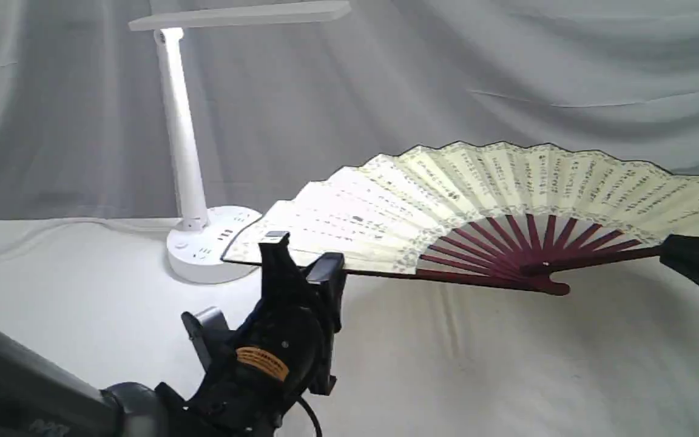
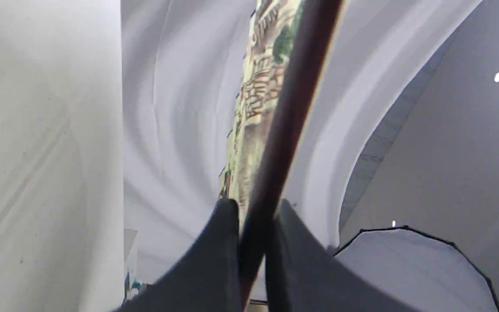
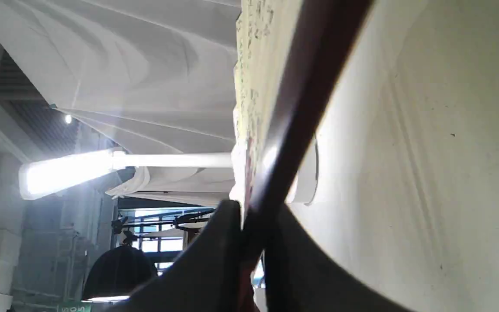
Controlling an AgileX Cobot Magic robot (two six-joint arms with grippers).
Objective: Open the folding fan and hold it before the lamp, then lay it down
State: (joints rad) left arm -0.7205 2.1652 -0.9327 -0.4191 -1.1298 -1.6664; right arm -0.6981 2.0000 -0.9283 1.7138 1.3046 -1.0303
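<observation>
The folding fan (image 1: pixel 507 182) is spread wide and held above the table, its cream leaf with black script facing the exterior camera and its maroon ribs (image 1: pixel 507 243) fanning from the pivot. My left gripper (image 1: pixel 304 260) is shut on the fan's left outer rib (image 2: pixel 293 108), seen close between the dark fingers (image 2: pixel 215 251). My right gripper (image 1: pixel 668 255) is shut on the right outer rib (image 3: pixel 310 95) at the frame's edge. The white lamp (image 1: pixel 181 139) stands at back left, its base (image 1: pixel 204 249) partly behind the fan's left tip. Its bar head (image 3: pixel 67 173) glows.
White cloth covers the table (image 1: pixel 507 364), and grey drapes (image 1: pixel 446 73) hang behind. My left arm's dark body (image 1: pixel 264 364) and a grey housing (image 1: pixel 10 388) fill the lower left corner. A black-edged studio light panel (image 2: pixel 418 268) shows in the left wrist view.
</observation>
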